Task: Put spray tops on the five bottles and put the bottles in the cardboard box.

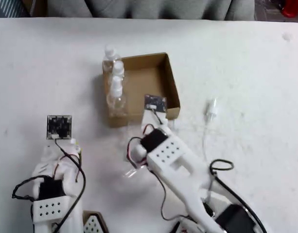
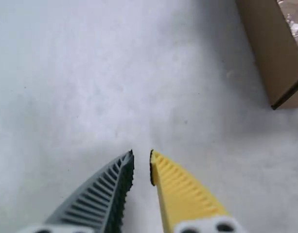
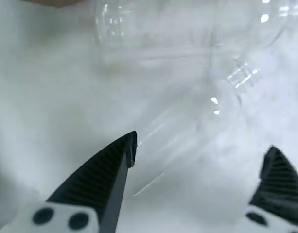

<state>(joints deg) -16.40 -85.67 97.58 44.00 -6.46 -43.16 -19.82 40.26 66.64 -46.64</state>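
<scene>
- Step in hand, as I judge it: picking up an uncapped bottle (image 3: 187,121) that lies on the desk (image 1: 246,58), about 6 o'clock from the cardboard box (image 1: 149,80).
- The right claw (image 3: 203,148) gapes wide with the bottle between its jaws, gripping nothing. Next it should close squarely on the body (round clear plastic may roll).
- The left claw (image 2: 141,165) is almost closed and empty, over bare desk.
- A loose spray top (image 1: 211,109) lies at 4 o'clock from the box.
- Three topped bottles (image 1: 116,94) stand at the box's 9 o'clock side; I cannot tell whether they are inside its wall.
</scene>
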